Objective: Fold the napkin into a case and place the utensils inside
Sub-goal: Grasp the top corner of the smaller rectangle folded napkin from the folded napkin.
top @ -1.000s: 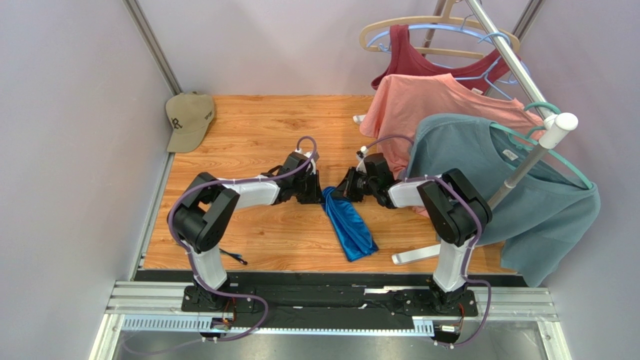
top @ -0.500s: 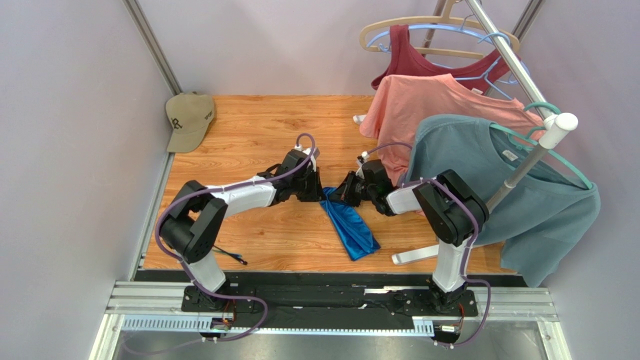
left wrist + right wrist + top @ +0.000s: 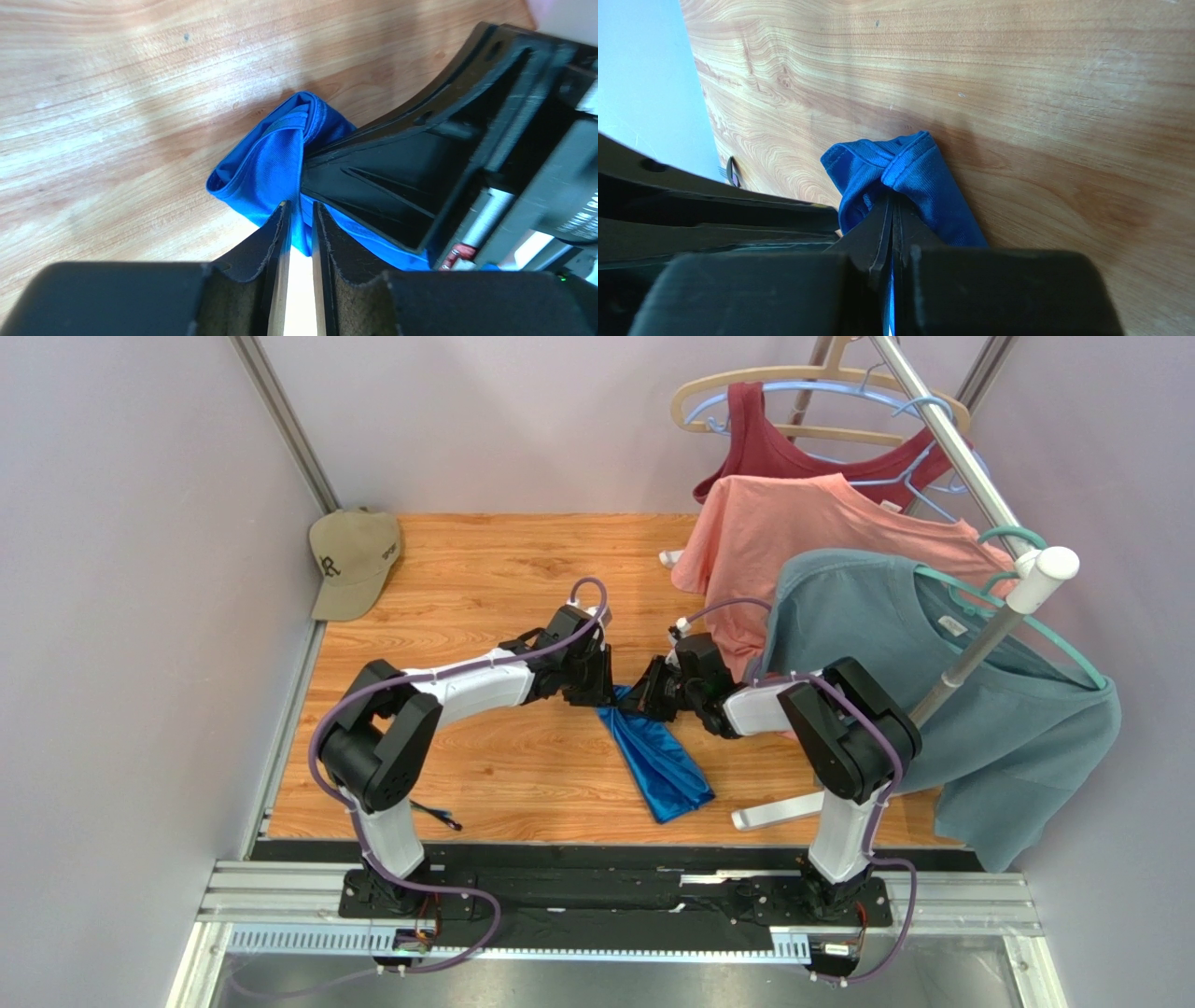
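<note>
Slippage is the chief worry. The right fingers [image 3: 892, 204] are clamped tight on the bunched far corner of the napkin [image 3: 659, 763]. The left fingers [image 3: 605, 695], almost tip to tip with them, stand a narrow way apart with the cloth's edge at their tips and, by my judgement, no real hold on it. If the right arm pulls with that single pinch, the shiny cloth may slide or lose its fold, spoiling the narrow case shape. The wrists are also very close, so a careless turn could knock them together.

The napkin lies mid-table [image 3: 477, 588] as a long strip running toward 5 o'clock. The utensils [image 3: 436, 816] lie well apart at 8 o'clock, near the left arm's base. A cap [image 3: 354, 557] sits at 11 o'clock. Hanging shirts [image 3: 968, 700] crowd 1 to 4 o'clock. The rack's white foot [image 3: 776, 814] lies near the napkin's near end, hemming in the right arm.
</note>
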### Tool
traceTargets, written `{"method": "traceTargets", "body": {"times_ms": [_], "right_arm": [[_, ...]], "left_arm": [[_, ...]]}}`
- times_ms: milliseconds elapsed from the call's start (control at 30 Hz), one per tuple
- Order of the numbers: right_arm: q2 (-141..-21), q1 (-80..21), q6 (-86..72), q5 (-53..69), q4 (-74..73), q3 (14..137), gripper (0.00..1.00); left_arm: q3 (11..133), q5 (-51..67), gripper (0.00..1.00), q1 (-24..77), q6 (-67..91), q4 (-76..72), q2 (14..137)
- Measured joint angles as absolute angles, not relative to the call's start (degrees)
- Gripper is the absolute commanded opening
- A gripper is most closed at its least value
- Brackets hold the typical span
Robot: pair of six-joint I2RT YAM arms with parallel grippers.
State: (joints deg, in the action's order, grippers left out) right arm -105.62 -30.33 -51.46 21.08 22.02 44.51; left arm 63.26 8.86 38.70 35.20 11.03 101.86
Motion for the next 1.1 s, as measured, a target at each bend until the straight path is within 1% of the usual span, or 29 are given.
{"method": "traceTargets", "body": {"times_ms": [100,167,200,267,300,333,667,933,1100], "right_arm": [[-105.6,-30.3,-51.5,21.1,22.0,44.5,0.0],[-105.6,-30.3,-51.5,21.2,22.1,44.5,0.0],[-105.6,-30.3,-51.5,21.3,22.1,44.5,0.0],[-105.6,-30.3,-51.5,21.4,22.1,44.5,0.0],[-105.6,-30.3,-51.5,21.5,22.1,44.5,0.0],[-105.6,-30.3,-51.5,21.5,22.1,44.5,0.0],[-105.6,-30.3,-52.9,22.5,23.9,43.2,0.0],[-105.8,-29.6,-52.5,24.3,23.6,43.2,0.0],[-104.4,-28.7,-50.6,26.4,19.9,43.2,0.0]], "left_arm": [[64.0,8.7,0.28,39.1,34.7,12.1,103.2],[65.0,8.4,0.25,39.3,34.3,13.0,104.1],[65.5,8.3,0.19,39.3,34.3,13.3,104.5],[66.3,7.7,0.12,39.4,34.1,13.9,105.0],[66.5,7.3,0.02,39.4,33.9,14.3,105.1],[66.7,7.1,0.0,39.4,33.7,14.5,105.1],[68.0,7.8,0.0,41.6,33.1,15.1,105.1],[69.5,10.5,0.0,40.3,32.9,14.3,107.5],[68.4,9.5,0.0,40.5,32.9,13.9,107.5]]}}
